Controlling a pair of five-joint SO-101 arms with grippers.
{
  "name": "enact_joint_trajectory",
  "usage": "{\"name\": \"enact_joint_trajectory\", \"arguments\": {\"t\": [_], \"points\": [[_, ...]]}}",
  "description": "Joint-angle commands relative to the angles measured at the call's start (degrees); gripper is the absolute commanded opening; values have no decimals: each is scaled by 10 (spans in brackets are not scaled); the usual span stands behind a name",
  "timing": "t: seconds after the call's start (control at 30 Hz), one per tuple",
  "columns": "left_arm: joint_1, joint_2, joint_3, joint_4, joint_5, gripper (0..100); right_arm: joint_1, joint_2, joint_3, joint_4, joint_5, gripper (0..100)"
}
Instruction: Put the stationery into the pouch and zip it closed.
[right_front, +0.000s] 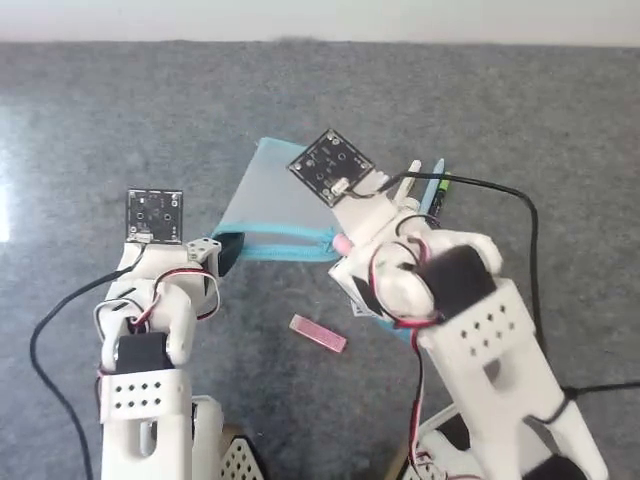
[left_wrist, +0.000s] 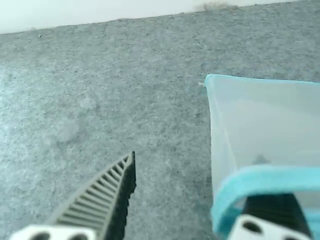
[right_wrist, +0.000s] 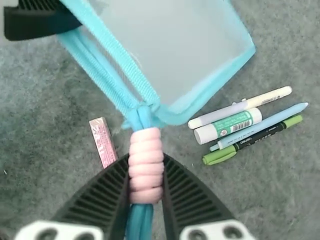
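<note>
The translucent pouch (right_front: 268, 205) with teal edging lies at the table's middle, its zipper side (right_front: 285, 245) toward the arms. My right gripper (right_wrist: 146, 167) is shut on the pink zipper pull (right_wrist: 145, 162) at the pouch's right end (right_front: 342, 243). My left gripper (left_wrist: 200, 182) stands open at the pouch's left corner (right_front: 222, 250); one finger (left_wrist: 272, 210) sits behind the teal edge, the other (left_wrist: 107, 200) is out over the bare mat. A pink eraser (right_front: 318, 333) lies in front of the pouch. Several pens and a glue stick (right_wrist: 227, 126) lie beside the pouch's right edge (right_front: 430, 190).
Grey felt mat (right_front: 120, 120) covers the table, with a pale wall strip along the far edge. A black cable (right_front: 530, 260) loops over the right arm.
</note>
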Motion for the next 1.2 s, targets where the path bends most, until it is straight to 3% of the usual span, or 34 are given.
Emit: {"name": "enact_joint_trajectory", "arguments": {"t": [0.0,0.43,0.57,0.7,0.93,1.17], "points": [[-6,8,-4,-18,3,319,-4,-34,-6,15,13,8],[25,4,29,-50,-21,83,-3,-34,1,20,26,14],[17,4,22,-41,28,14,-3,-34,30,14,26,139],[-37,5,-11,-4,81,10,-6,-39,55,5,27,234],[-62,7,-10,17,96,10,-104,-40,163,-37,27,234],[-62,7,-10,21,96,10,-126,-85,195,-24,68,235]]}}
